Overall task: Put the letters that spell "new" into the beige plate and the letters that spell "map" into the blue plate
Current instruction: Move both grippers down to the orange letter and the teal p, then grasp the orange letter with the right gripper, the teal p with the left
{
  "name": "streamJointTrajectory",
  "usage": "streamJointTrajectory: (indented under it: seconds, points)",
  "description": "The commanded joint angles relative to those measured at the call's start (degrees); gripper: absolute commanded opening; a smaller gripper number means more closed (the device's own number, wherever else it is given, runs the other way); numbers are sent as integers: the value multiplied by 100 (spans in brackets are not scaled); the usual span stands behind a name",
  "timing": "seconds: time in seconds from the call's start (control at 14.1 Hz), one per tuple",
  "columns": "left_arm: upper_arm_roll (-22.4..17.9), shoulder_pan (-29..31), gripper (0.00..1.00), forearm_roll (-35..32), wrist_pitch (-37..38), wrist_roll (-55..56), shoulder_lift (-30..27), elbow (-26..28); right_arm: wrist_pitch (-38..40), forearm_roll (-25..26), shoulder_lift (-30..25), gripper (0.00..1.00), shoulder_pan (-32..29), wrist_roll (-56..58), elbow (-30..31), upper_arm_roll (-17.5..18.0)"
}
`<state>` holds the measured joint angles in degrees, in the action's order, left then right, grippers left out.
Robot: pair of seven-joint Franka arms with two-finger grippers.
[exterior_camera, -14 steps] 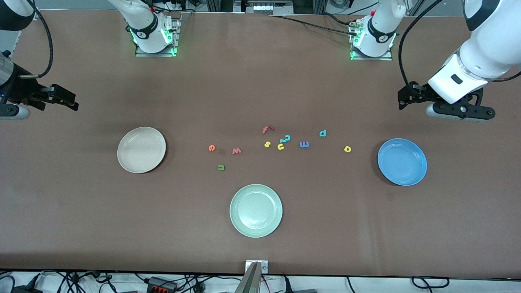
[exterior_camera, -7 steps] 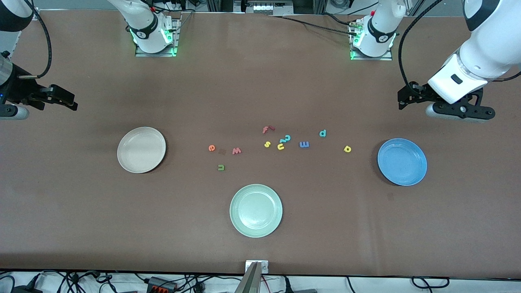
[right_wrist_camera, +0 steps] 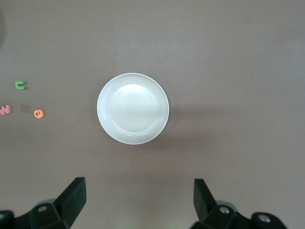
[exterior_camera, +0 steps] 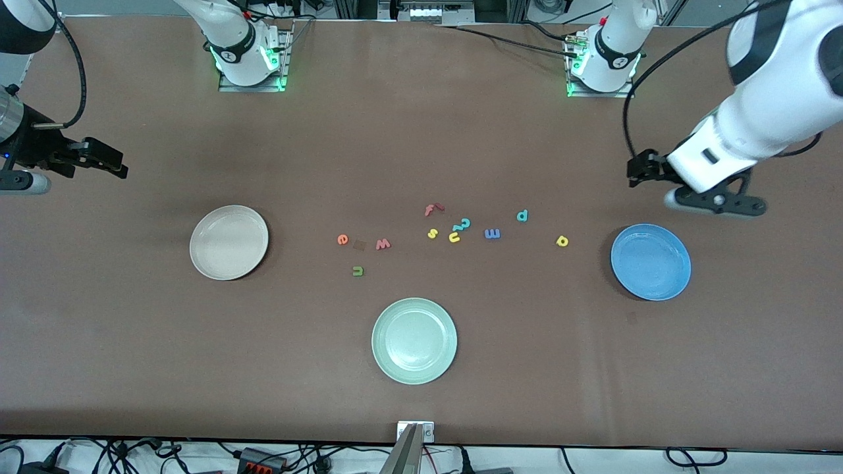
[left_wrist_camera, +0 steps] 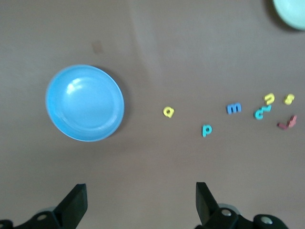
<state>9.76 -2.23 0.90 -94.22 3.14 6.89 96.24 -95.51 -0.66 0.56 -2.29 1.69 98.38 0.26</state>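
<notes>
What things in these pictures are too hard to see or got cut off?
- Small brownish patch between the orange e and the pinkish-red w, front view: too small to identify.
- Right gripper, right wrist view: only the open fingertips show; the bottom edge cuts off the rest.
- Left gripper, left wrist view: likewise cut off.
- Pale green plate, left wrist view: cropped by the corner.
</notes>
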Motion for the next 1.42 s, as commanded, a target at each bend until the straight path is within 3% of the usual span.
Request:
streamJointTrajectory:
  seconds: [0.0,0.28,0.43,0.71,0.99,1.21,1.35]
  points:
    - [35,-303,100,68,185,-24,593,-264,242,-74,136,100,88,77,50,27]
    - [88,-734,100,33,-718,396,1173,34,199,-109,488,100,474,68,85,27]
    - [97,-813,100,33,-1490,451,1298,533,95,-109,725,100,912,7,164,27]
    - [167,-1252,100,7,-2704,1441,1219,1615,-590,-118,1042,100,1616,-107,594,27]
    - [176,-1473,100,-160,-4223,1681,1280,2607,-1459,-109,1700,100,2529,-1581,586,27]
    - [167,-1473,100,-160,-4920,1681,1420,3040,-2268,-109,2236,100,2812,-1997,498,27]
    - [167,-1473,100,-160,-5140,1681,1640,3049,-2673,-109,2597,100,2935,-2085,481,27]
